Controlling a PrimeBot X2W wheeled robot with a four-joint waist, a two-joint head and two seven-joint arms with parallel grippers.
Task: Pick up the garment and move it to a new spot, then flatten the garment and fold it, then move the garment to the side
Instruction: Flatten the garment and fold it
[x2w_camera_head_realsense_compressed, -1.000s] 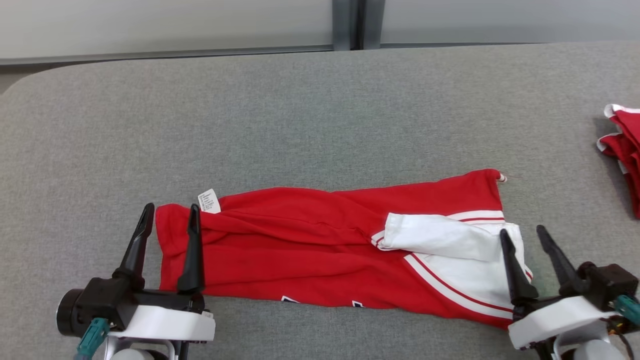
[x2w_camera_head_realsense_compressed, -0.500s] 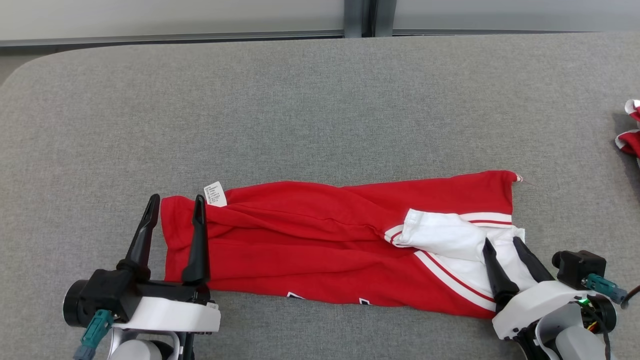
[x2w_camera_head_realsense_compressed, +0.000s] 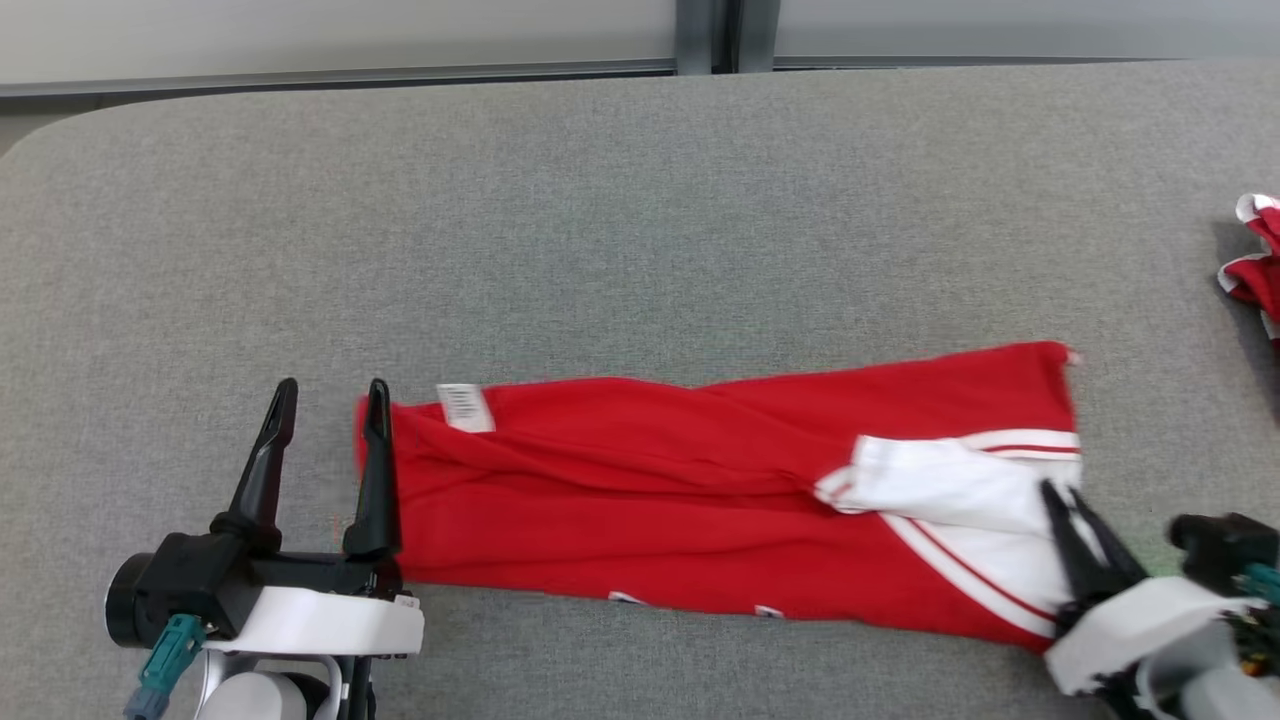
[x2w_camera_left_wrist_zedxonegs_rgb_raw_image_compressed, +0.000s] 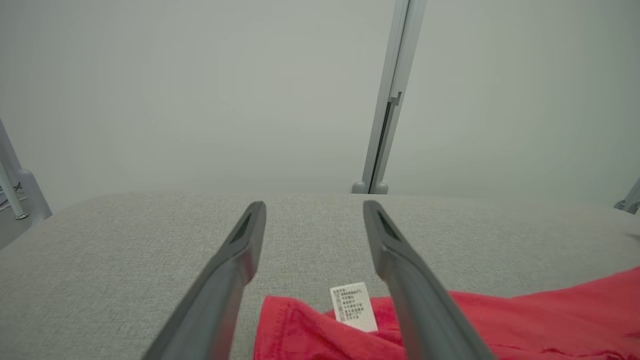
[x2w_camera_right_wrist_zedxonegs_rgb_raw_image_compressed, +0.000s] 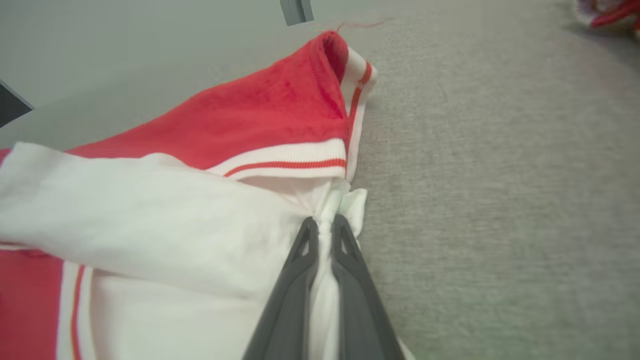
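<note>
A red-and-white garment (x2w_camera_head_realsense_compressed: 650, 500) lies stretched in a long, creased band across the near part of the grey surface (x2w_camera_head_realsense_compressed: 600, 200); the right gripper (x2w_camera_head_realsense_compressed: 1060, 492) is pressed together on a bunch of white fabric at the band's right end, the cloth squeezed between its 2 fingers in the right wrist view; the left gripper (x2w_camera_head_realsense_compressed: 332, 390) stands spread at the left end, 1 finger over the red edge, the other over bare surface, gripping nothing. Judging by the narrow shape, the garment has been placed and appears folded lengthwise at least once; wrinkles remain, and any further fold and the move to the side look yet to come. A white care label (x2w_camera_head_realsense_compressed: 465, 408) sits near the left corner, its print too small to read; bits of white lettering (x2w_camera_head_realsense_compressed: 630, 598) peek from the near edge, illegible. A second red-and-white cloth (x2w_camera_head_realsense_compressed: 1255, 260) lies at the far right.
</note>
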